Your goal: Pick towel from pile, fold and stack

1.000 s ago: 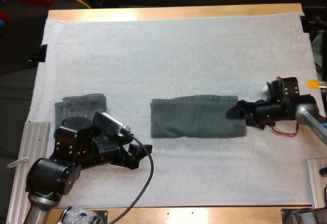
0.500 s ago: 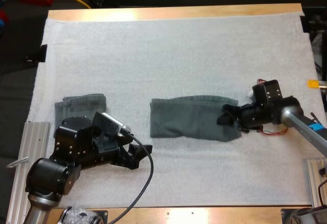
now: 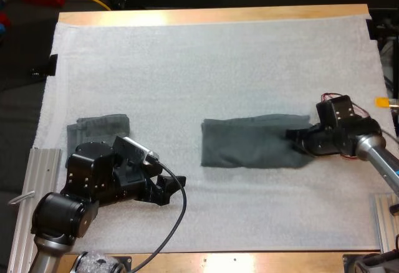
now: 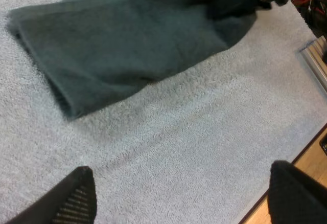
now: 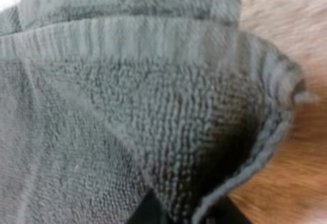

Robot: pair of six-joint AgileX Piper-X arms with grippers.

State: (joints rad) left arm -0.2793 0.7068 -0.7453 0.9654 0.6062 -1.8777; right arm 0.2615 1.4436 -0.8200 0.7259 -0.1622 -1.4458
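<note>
The right gripper [image 3: 294, 139] appears clamped on the towel [image 3: 246, 143] end for folding; the left gripper [image 3: 172, 188] rests wide open.

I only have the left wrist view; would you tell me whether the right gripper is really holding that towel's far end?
Observer: Yes. The right wrist view shows the towel with its side edge pinched in the right gripper.
Operator: Thank you. Is any other towel on the mat?
Observer: Yes, the high view shows a smaller folded towel near the mat's left edge, partly hidden by the left arm.
</note>
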